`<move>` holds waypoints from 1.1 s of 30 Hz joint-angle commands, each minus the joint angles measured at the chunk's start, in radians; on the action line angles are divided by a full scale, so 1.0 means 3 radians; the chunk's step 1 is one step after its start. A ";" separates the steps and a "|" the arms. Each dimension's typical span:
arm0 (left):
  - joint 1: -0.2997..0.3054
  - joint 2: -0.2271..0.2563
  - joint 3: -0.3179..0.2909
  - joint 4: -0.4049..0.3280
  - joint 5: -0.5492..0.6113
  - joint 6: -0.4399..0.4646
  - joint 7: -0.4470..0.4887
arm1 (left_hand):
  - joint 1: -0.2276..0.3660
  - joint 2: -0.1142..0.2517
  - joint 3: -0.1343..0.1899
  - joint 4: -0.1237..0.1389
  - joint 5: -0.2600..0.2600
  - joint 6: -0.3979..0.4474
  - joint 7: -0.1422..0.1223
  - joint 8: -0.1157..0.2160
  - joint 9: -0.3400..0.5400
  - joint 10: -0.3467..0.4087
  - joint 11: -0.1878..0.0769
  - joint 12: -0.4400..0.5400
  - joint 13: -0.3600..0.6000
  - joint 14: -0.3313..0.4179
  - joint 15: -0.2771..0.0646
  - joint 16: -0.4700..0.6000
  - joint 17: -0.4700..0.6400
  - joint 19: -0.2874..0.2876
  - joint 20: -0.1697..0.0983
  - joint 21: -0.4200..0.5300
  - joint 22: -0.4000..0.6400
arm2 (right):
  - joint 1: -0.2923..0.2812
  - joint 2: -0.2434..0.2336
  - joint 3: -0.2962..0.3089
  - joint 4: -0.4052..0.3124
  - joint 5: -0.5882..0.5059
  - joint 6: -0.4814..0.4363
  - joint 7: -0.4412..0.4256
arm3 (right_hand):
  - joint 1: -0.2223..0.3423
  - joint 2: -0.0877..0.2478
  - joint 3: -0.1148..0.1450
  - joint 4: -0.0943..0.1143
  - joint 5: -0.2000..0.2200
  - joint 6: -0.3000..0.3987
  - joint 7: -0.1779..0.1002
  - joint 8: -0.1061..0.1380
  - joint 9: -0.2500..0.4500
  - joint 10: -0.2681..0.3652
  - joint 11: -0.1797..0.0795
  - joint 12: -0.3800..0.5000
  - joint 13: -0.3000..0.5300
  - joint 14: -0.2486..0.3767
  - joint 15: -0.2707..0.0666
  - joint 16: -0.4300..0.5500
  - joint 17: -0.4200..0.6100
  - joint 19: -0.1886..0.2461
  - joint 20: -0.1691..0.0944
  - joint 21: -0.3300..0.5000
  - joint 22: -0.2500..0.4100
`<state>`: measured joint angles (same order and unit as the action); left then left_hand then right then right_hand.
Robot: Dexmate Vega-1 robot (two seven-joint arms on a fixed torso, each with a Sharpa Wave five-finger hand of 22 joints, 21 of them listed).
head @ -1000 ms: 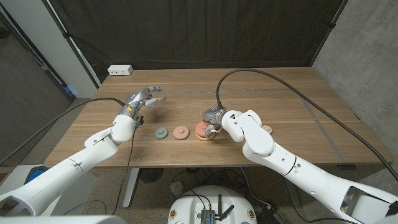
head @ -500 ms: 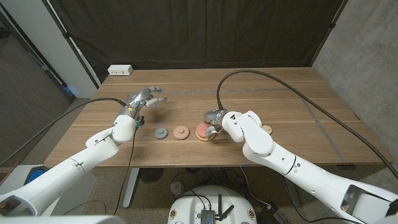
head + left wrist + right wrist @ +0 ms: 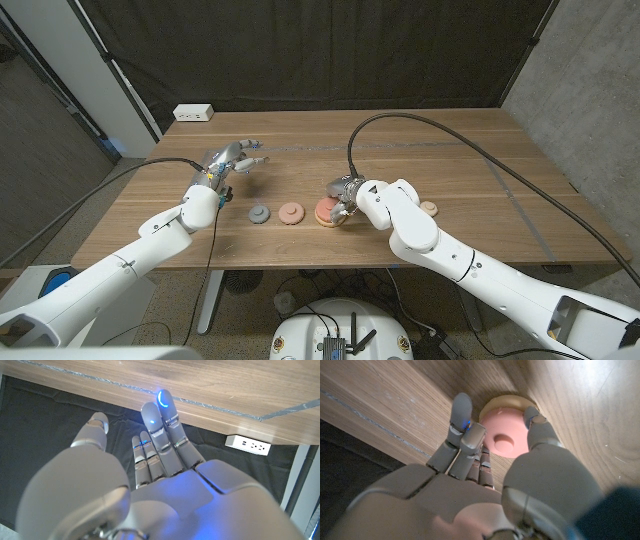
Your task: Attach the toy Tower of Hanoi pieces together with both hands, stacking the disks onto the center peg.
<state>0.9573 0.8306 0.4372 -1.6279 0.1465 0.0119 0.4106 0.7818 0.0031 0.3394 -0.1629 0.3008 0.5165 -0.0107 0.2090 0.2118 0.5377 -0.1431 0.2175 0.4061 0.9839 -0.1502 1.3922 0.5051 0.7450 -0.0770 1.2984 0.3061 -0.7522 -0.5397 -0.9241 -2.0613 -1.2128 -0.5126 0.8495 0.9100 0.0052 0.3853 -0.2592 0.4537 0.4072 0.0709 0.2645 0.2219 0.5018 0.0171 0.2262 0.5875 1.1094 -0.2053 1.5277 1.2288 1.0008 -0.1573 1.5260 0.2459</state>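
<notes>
1. Pink is the disk (image 3: 506, 440) under the right hand (image 3: 345, 198); it sits on a pale tan base (image 3: 504, 402) near the middle of the wooden surface (image 3: 450, 160), with a round hub showing at its centre in the right wrist view.
2. Right fingers (image 3: 461, 415) are spread either side of that disk, thumb on one edge and the rest close by the other; I cannot tell whether they actually grip it.
3. Two more pieces lie just to the robot's left of the stack: a salmon disk (image 3: 291, 213) and a grey disk (image 3: 259, 214), apart from each other.
4. Left hand (image 3: 228, 162) hovers well back from them, fingers loosely extended, holding nothing.
5. Judgement: the step in hand is seating the pink disk; next comes fetching the salmon disk, which calls for the left hand to come over the loose pieces and pinch one by its rim.
</notes>
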 commanded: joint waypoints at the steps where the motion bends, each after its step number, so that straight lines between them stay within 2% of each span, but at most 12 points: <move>1: 0.0017 0.0006 -0.0016 -0.0012 -0.0009 -0.0009 0.0018 | -0.0006 0.0028 0.0029 0.0000 0.0010 0.0022 -0.0001 -0.0011 0.0004 0.0027 -0.0009 -0.0016 0.0007 -0.0019 -0.0227 0.0009 0.0009 -0.0022 -0.0397 0.0017 -0.0003 | 0.0042 -0.0025 -0.0025 -0.0009 -0.0028 0.0013 0.0132 | -0.0206 0.0021 0.0325 0.0324 0.0000 0.0376 -0.0464 -0.0066 0.0056 0.0310 -0.0428 -0.0053 0.0019 -0.0108 -0.0041 -0.0052 -0.0022 -0.0040 -0.0209 -0.0033 -0.0017; 5: 0.0014 0.0006 -0.0014 -0.0010 -0.0007 -0.0012 0.0014 | -0.0007 0.0028 0.0031 0.0000 0.0011 0.0023 -0.0002 -0.0011 0.0004 0.0047 -0.0013 -0.0008 0.0009 -0.0022 -0.0228 0.0011 0.0008 -0.0027 -0.0397 0.0029 -0.0001 | 0.0065 -0.0030 -0.0044 -0.0006 -0.0062 0.0038 0.0197 | -0.0273 -0.0071 0.0316 0.0325 -0.0032 0.0180 -0.0434 -0.0145 0.0060 0.0132 -0.0393 -0.0104 0.0042 -0.0213 -0.0042 -0.0112 -0.0041 -0.0102 -0.0209 -0.0067 -0.0048; 7: 0.0012 0.0004 -0.0012 -0.0008 -0.0005 -0.0016 0.0015 | -0.0008 0.0028 0.0031 0.0000 0.0011 0.0028 -0.0006 -0.0010 0.0004 0.0052 -0.0022 -0.0007 0.0007 -0.0023 -0.0228 0.0011 0.0007 -0.0026 -0.0393 0.0035 -0.0001 | 0.0083 -0.0034 -0.0051 -0.0006 -0.0070 0.0063 0.0245 | -0.0304 -0.0145 0.0309 0.0319 -0.0068 0.0012 -0.0361 -0.0199 0.0062 -0.0014 -0.0329 -0.0132 0.0047 -0.0286 -0.0043 -0.0163 -0.0039 -0.0139 -0.0207 -0.0081 -0.0062; 10: 0.0011 0.0001 -0.0012 -0.0005 -0.0004 -0.0019 0.0018 | -0.0010 0.0029 0.0032 0.0001 0.0011 0.0037 -0.0013 -0.0006 0.0004 0.0050 -0.0022 -0.0009 0.0007 -0.0030 -0.0228 0.0006 0.0001 -0.0025 -0.0393 0.0039 -0.0005 | 0.0092 -0.0029 -0.0062 -0.0005 -0.0124 0.0066 0.0285 | -0.0337 -0.0203 0.0297 0.0324 -0.0106 -0.0157 -0.0297 -0.0239 0.0061 -0.0170 -0.0241 -0.0155 0.0035 -0.0372 -0.0044 -0.0239 -0.0069 -0.0189 -0.0205 -0.0102 -0.0079; 15: 0.0011 0.0001 -0.0012 -0.0003 -0.0003 -0.0027 0.0019 | -0.0014 0.0030 0.0034 0.0002 0.0012 0.0042 -0.0015 -0.0006 0.0004 0.0055 -0.0024 -0.0012 0.0003 -0.0027 -0.0228 0.0011 0.0001 -0.0027 -0.0395 0.0050 -0.0017 | 0.0101 -0.0023 -0.0063 -0.0007 -0.0179 0.0091 0.0359 | -0.0337 -0.0251 0.0297 0.0316 -0.0157 -0.0342 -0.0230 -0.0260 0.0058 -0.0331 -0.0175 -0.0159 0.0016 -0.0444 -0.0045 -0.0307 -0.0086 -0.0236 -0.0206 -0.0122 -0.0097; 25: 0.0009 0.0001 -0.0013 -0.0020 0.0008 -0.0021 0.0020 | -0.0021 0.0030 0.0039 0.0001 0.0013 0.0049 -0.0014 -0.0007 0.0005 0.0060 -0.0015 -0.0013 0.0005 -0.0029 -0.0228 0.0019 -0.0001 -0.0036 -0.0398 0.0081 -0.0032 | 0.0101 -0.0007 -0.0042 -0.0016 -0.0250 0.0146 0.0472 | -0.0322 -0.0308 0.0286 0.0310 -0.0232 -0.0540 -0.0157 -0.0265 0.0051 -0.0516 -0.0114 -0.0159 -0.0009 -0.0550 -0.0046 -0.0427 -0.0145 -0.0301 -0.0202 -0.0145 -0.0116; 29: 0.0005 -0.0003 -0.0010 -0.0021 0.0010 -0.0020 0.0017 | -0.0024 0.0031 0.0041 0.0001 0.0014 0.0056 -0.0018 -0.0005 0.0005 0.0067 -0.0021 -0.0011 0.0006 -0.0028 -0.0228 0.0023 0.0000 -0.0038 -0.0400 0.0088 -0.0043 | 0.0083 -0.0005 -0.0016 -0.0029 -0.0252 0.0160 0.0459 | -0.0347 -0.0324 0.0258 0.0332 -0.0300 -0.0660 -0.0107 -0.0262 0.0039 -0.0611 -0.0007 -0.0153 -0.0036 -0.0557 -0.0045 -0.0476 -0.0160 -0.0334 -0.0199 -0.0154 -0.0127; 33: 0.0000 -0.0008 -0.0007 -0.0019 0.0012 -0.0019 0.0015 | -0.0025 0.0032 0.0044 0.0001 0.0014 0.0056 -0.0019 -0.0006 0.0005 0.0070 -0.0012 -0.0013 0.0004 -0.0031 -0.0228 0.0023 -0.0003 -0.0042 -0.0401 0.0094 -0.0052 | 0.0060 -0.0007 0.0012 -0.0052 -0.0262 0.0161 0.0444 | -0.0348 -0.0333 0.0248 0.0334 -0.0334 -0.0743 -0.0070 -0.0266 0.0031 -0.0675 0.0050 -0.0154 -0.0058 -0.0592 -0.0045 -0.0528 -0.0190 -0.0350 -0.0199 -0.0163 -0.0138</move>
<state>0.9608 0.8307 0.4339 -1.6322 0.1469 0.0061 0.4165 0.7781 0.0068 0.3467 -0.1644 0.3008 0.5232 -0.0142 0.2089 0.2116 0.5502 -0.1484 0.2175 0.4061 0.9787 -0.1447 1.3922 0.5053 0.7377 -0.0735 1.3170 0.2899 -0.7248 -0.5441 -0.9372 -2.0652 -1.2760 -0.4719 0.9789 0.8043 -0.0882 0.4658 -0.1587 0.3587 0.1957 0.0434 0.1876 0.2321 0.3067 0.0233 0.1827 0.5708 0.9395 -0.1356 1.3782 1.1747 0.8968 -0.1249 1.4792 0.2042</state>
